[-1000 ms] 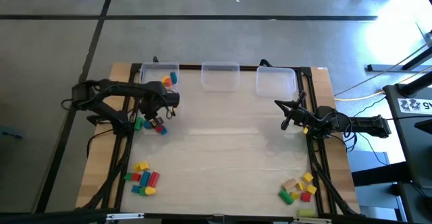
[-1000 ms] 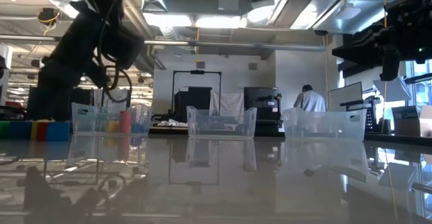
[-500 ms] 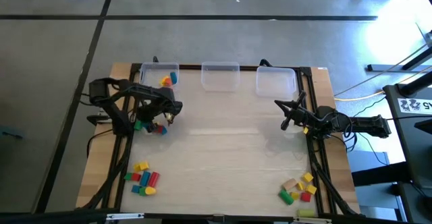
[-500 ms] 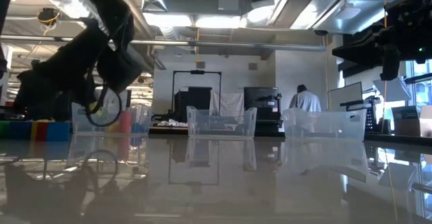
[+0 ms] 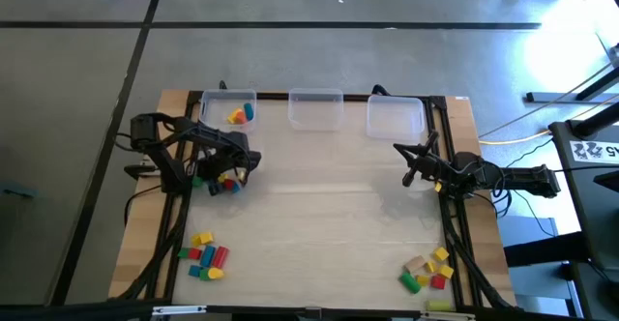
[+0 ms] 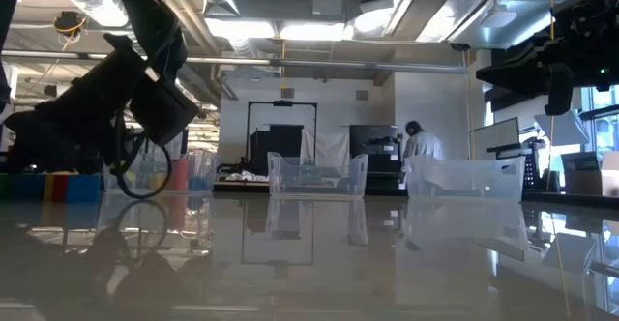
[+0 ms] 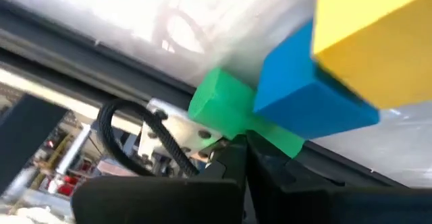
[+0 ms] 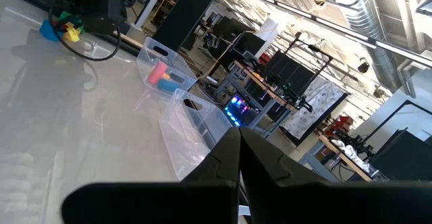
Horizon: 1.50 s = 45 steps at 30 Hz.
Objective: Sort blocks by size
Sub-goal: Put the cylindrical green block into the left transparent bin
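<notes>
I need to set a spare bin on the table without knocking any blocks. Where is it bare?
The broad middle of the wooden table is bare, between the three clear plastic bins and the two near-corner block piles. It is crowded at the left, where the left gripper hangs over a block cluster.

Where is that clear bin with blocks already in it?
In the high view, the clear plastic bin holding blocks sits at the table's far left corner, left of two similar clear bins, just beyond the left gripper.
</notes>
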{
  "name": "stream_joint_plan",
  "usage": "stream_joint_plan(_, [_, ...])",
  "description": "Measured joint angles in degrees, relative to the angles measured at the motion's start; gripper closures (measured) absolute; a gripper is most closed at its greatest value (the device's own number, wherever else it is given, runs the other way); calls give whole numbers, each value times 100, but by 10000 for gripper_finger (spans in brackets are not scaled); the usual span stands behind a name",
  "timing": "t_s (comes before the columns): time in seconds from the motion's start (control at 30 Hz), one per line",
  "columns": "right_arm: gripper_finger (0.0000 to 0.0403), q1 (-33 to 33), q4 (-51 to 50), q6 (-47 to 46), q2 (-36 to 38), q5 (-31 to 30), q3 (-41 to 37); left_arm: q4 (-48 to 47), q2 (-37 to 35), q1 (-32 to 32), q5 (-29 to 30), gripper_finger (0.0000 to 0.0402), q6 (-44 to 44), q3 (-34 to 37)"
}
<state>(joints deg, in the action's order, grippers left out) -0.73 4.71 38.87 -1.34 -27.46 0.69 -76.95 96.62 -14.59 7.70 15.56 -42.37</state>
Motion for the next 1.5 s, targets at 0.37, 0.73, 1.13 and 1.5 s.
stream_joint_plan(0.37, [391, -1, -4, 17, -1, 0, 0, -481, 0, 0, 63, 400, -497, -111])
stream_joint_plan(0.73, [391, -1, -17, -103, -1, 2, 0, -287, 181, -79, 34, 400, -502, -35])
stream_joint_plan(1.13, [391, 1, -31, -105, 0, 2, 0, -162, 1113, -72, 31, 400, -482, 18])
stream_joint_plan(1.5, [391, -1, -28, -105, 0, 2, 1, 211, 776, 154, -221, 400, -567, 61])
